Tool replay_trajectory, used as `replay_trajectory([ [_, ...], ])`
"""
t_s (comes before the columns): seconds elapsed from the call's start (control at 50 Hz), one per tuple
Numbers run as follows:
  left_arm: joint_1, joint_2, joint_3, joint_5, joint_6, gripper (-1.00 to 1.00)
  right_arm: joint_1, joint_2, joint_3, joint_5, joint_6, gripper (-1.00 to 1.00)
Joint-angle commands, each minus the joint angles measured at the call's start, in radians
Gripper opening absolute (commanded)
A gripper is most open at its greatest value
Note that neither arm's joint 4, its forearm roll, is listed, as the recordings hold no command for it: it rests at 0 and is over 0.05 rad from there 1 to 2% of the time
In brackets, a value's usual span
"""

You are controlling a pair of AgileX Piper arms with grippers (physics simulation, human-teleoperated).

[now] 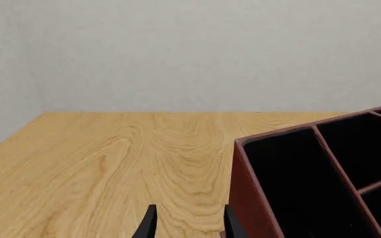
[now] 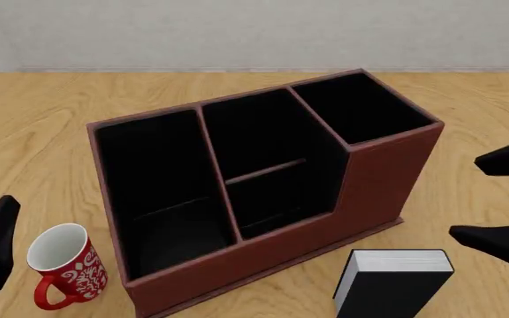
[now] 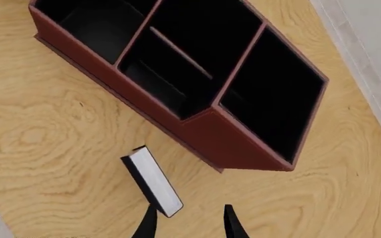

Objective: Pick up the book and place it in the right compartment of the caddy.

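1. Pale grey wall backs a light wood-grain counter (image 2: 51, 119), which carries everything.
2. At the centre of the front view sits the caddy (image 2: 374, 179), reddish-brown outside and black inside, turned slightly askew. Its wide low-fronted section lies toward 9 o'clock, the shelved one in the middle, and the right compartment (image 2: 360, 106), tall and narrow, toward 1 o'clock. All three look empty.
3. At 5 o'clock, just in front of the caddy's front wall and apart from it, stands the book (image 2: 387, 288), black cover, white page edges on top.
4. A red mug (image 2: 64, 268) stands at 8 o'clock, just beside the caddy's left end.
5. The right gripper (image 3: 185, 220) hovers near the book, fingers spread and empty; the left gripper (image 1: 187, 223) waits beside the caddy's left end, likewise released.
6. My reading: nothing is done yet. Grasping, lifting and inserting the book all remain.
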Motion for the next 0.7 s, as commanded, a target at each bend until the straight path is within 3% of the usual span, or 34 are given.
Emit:
replay_trajectory([
  [0.02, 0.0, -0.001, 0.0, 0.001, 0.0, 1.0, 0.052, 0.056, 0.005, -0.015, 0.021, 1.0],
  [0.46, 0.0, -0.009, -0.002, 0.011, 0.0, 1.0, 0.17, 0.144, 0.086, -0.103, 0.141, 1.0],
  [0.7, 0.0, -0.01, -0.002, 0.011, 0.0, 1.0, 0.187, 0.163, 0.125, -0.133, 0.169, 1.0],
])
